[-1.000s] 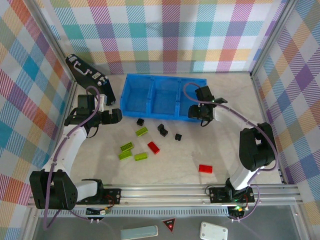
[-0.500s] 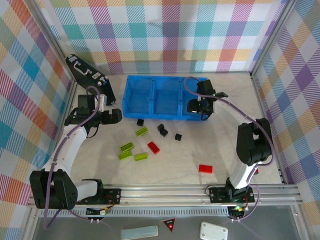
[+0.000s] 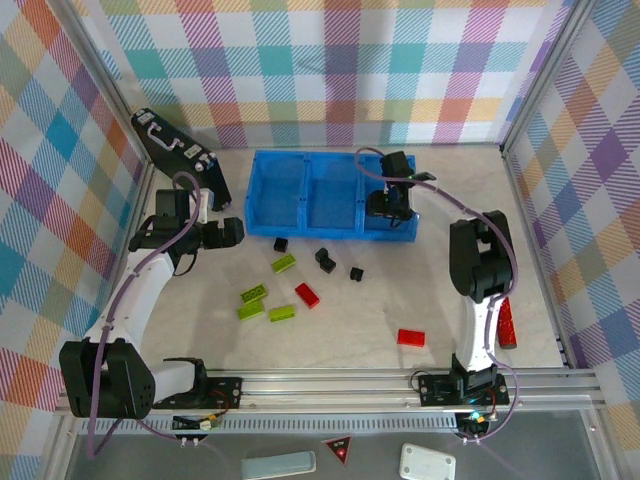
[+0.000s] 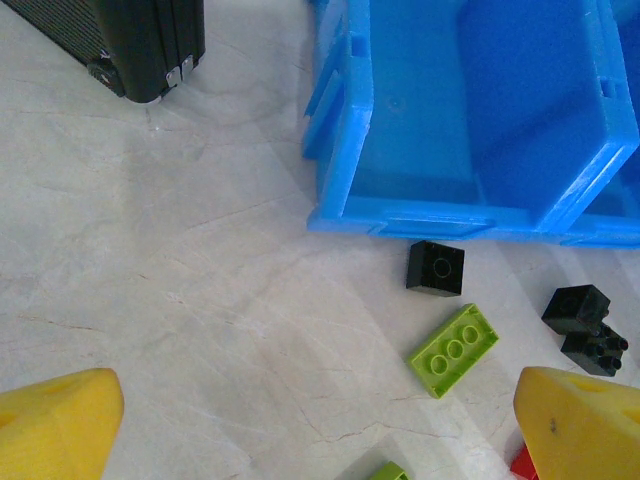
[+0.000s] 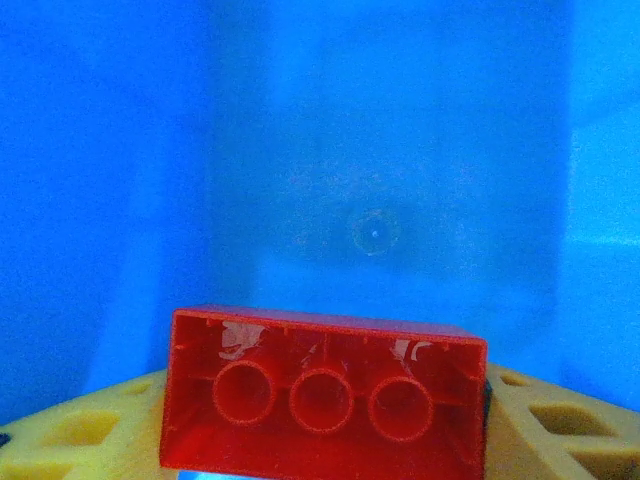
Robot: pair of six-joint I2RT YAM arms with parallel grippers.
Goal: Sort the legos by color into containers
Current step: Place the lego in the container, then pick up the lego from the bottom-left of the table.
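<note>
Currently: placing step for one red piece. The right gripper (image 3: 388,207) hangs over the blue tray (image 3: 330,156), above its right-hand compartment (image 5: 400,150).

Right pincer: part-open, jaws clamped across a red brick (image 5: 322,385). The wrist view shows the brick's hollow underside with three round tubes, and a yellow finger (image 5: 70,430) presses on each short end. The brick sits level, long side across the view, with the blue compartment floor directly beyond it. How high it hangs above that floor I cannot tell.

Left pincer: the left gripper (image 3: 232,232) is spread as wide as it goes and carries nothing. It hovers over the table (image 4: 180,300) near the tray's left front corner.

Next move, as judged: open the right jaws so the brick drops inside the walls. The brick appears well inside the compartment, so little sideways correction should be needed. Risk: if it is let go from high up, it may bounce.

Loose on the table:
- black cube (image 4: 435,268), just in front of the tray wall
- lime-green brick (image 4: 455,350), just beside that cube
- two more red bricks (image 3: 307,294), (image 3: 411,337), well apart from the tray
- further green and black pieces between them

Sorting looks to be at an early stage.
</note>
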